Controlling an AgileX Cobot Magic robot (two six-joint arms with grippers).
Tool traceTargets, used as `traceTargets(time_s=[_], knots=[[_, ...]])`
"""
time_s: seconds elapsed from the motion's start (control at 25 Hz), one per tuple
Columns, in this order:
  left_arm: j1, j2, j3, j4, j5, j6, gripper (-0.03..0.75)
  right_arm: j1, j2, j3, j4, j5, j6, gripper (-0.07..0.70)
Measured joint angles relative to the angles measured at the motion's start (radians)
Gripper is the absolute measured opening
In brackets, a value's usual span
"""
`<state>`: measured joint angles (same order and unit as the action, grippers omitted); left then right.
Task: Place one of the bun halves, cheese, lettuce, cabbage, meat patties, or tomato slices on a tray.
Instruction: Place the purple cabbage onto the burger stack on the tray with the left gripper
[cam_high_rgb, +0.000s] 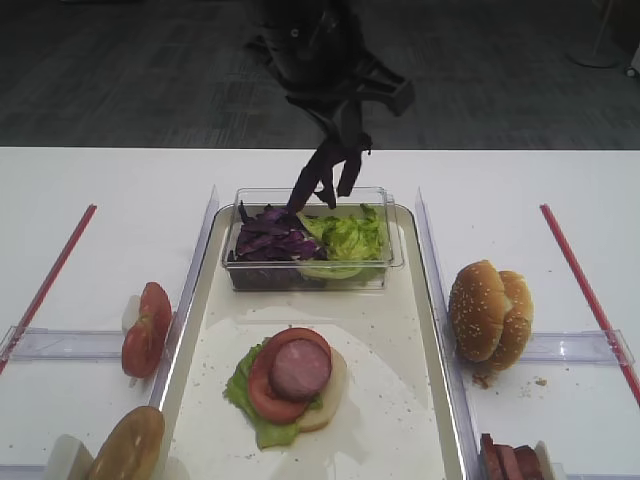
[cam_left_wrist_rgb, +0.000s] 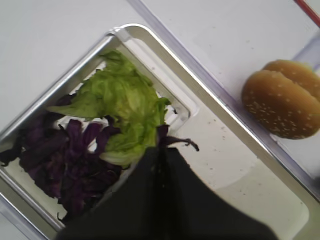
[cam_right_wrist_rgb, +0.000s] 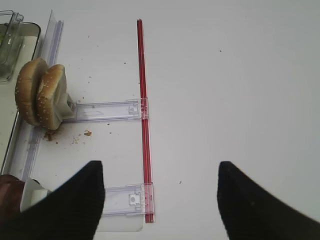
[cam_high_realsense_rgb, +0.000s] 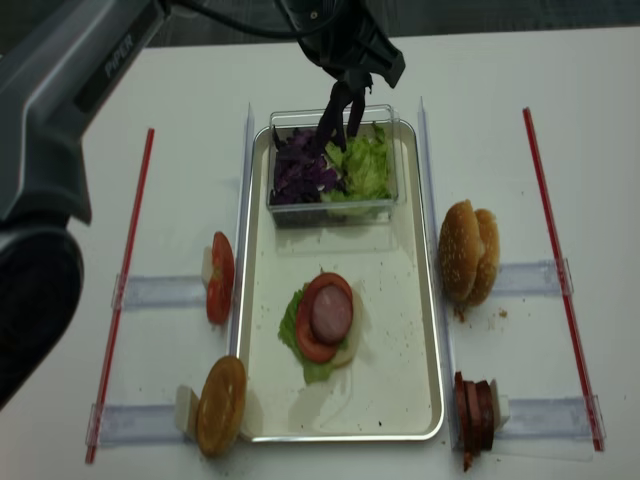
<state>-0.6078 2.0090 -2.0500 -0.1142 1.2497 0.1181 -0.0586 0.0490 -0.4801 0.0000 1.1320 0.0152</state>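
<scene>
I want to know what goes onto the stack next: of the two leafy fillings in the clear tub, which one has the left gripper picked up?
The cabbage: dark purple shreds hang from the shut left gripper above the tub. The bright green lettuce lies untouched inside.

Lab: robot arm; taped white table

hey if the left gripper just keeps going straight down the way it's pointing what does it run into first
Probably the lettuce in the clear tub, near where it borders the cabbage. The left gripper hangs over that seam, jaws shut on a few cabbage shreds. Depth is unclear, so it may meet the cabbage first.
</scene>
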Motion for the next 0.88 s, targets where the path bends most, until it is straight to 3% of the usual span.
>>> traceTargets(time_s=[0.36,0.88], knots=[[-0.101,-0.071,0.149,0.032,-0.002,0.004,-0.012,0.0,0.0,0.0,0.0,0.0,0.0,0.508],[-0.137,-0.154,0.356,0.031,-0.01,-0.013,-0.012,0.0,0.0,0.0,0.0,0.0,0.0,0.508]])
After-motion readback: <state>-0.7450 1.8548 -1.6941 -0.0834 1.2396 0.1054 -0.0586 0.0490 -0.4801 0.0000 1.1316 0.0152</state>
